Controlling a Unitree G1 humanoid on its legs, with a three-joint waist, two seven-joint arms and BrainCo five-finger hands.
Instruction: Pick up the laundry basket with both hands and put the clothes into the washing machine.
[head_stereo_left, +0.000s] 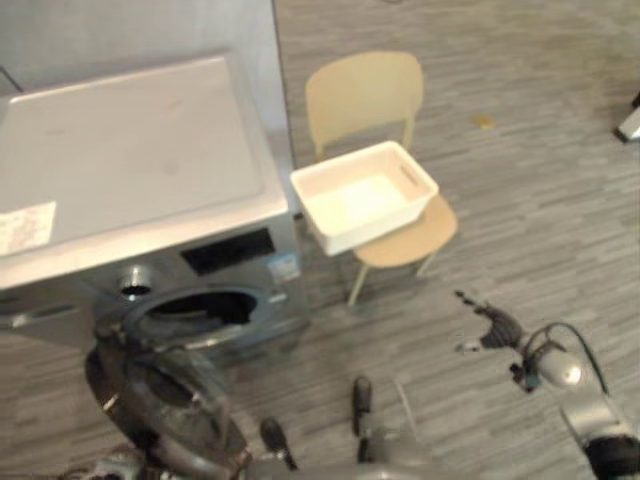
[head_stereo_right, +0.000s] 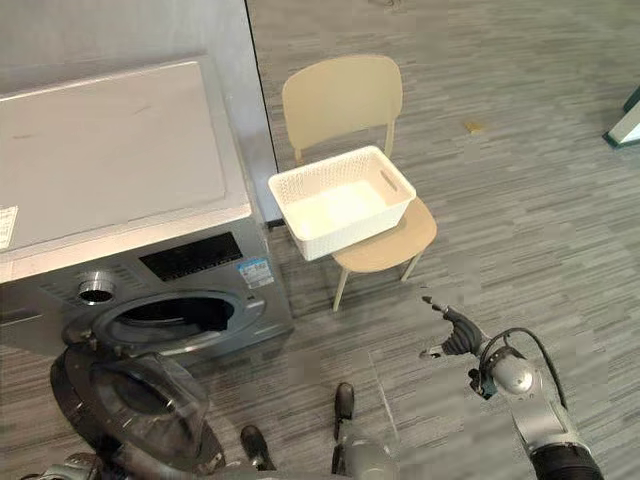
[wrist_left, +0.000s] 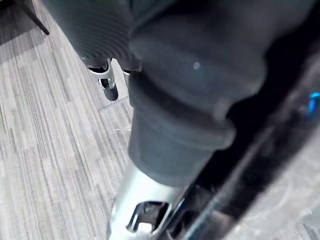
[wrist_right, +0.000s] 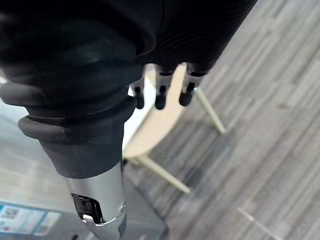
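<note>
A white laundry basket (head_stereo_left: 365, 195) rests on the seat of a beige chair (head_stereo_left: 365, 90), and I see no clothes inside it. The grey washing machine (head_stereo_left: 130, 150) stands to the chair's left. Its round door (head_stereo_left: 175, 400) is swung wide open below the dark drum opening (head_stereo_left: 195, 305). My right hand (head_stereo_left: 495, 325) hovers over the floor, below and right of the chair, with its fingers (wrist_right: 161, 95) relaxed and holding nothing. My left hand (wrist_left: 190, 100) is low beside the door's dark rim, its fingertips (wrist_left: 107, 82) over bare floor and its thumb (wrist_left: 142, 200) lying along the rim.
Grey plank floor spreads around the chair and to the right. The machine's flat top carries a paper label (head_stereo_left: 25, 228) at its left edge. A small yellowish scrap (head_stereo_left: 484, 121) lies on the floor far right of the chair.
</note>
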